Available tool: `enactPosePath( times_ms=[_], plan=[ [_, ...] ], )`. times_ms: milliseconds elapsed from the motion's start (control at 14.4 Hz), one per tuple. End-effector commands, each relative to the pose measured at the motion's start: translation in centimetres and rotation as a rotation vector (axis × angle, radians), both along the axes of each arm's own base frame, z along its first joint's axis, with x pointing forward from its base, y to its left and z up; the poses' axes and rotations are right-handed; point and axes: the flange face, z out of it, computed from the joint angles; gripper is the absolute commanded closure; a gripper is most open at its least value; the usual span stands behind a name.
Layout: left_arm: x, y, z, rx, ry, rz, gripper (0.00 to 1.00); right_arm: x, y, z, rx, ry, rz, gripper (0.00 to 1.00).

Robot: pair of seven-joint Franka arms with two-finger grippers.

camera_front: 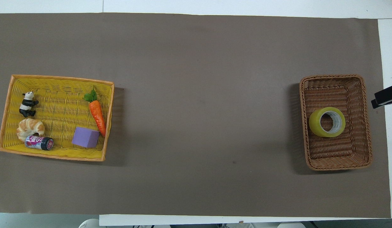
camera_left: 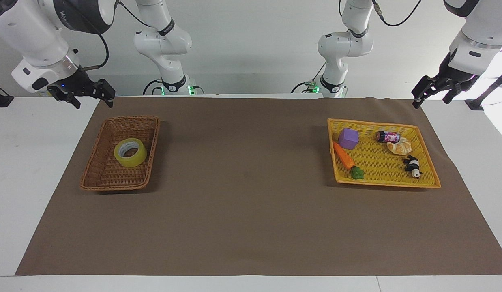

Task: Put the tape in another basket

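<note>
We judge the tape, lying flat in the wicker basket, light, stiff and slick, best pinched across its wall through the core; right gripper and left gripper hang open, empty.

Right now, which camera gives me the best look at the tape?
The overhead view: the tape lies flat in the brown basket, ring and core fully outlined. The facing view shows it slanted, basket wall beside it.

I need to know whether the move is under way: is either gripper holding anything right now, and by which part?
Nothing is held. The tape lies in the brown basket; the right gripper and left gripper are both open and empty, off the baskets.
</note>
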Motion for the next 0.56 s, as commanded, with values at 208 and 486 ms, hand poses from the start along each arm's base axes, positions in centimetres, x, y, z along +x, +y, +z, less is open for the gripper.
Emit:
enactPosePath(
  times_ms=[208,486],
  plan=[
    [0.3,0.1,0.2,0.001,0.022,-0.007,0.0,-0.5,0.0,0.0,-0.01,-0.016,-0.015,0.0],
    [-0.6,-0.2,0.2,0.0,0.027,-0.011,0.0,-0.5,0.0,0.0,-0.01,-0.016,-0.015,0.0]
  ],
)
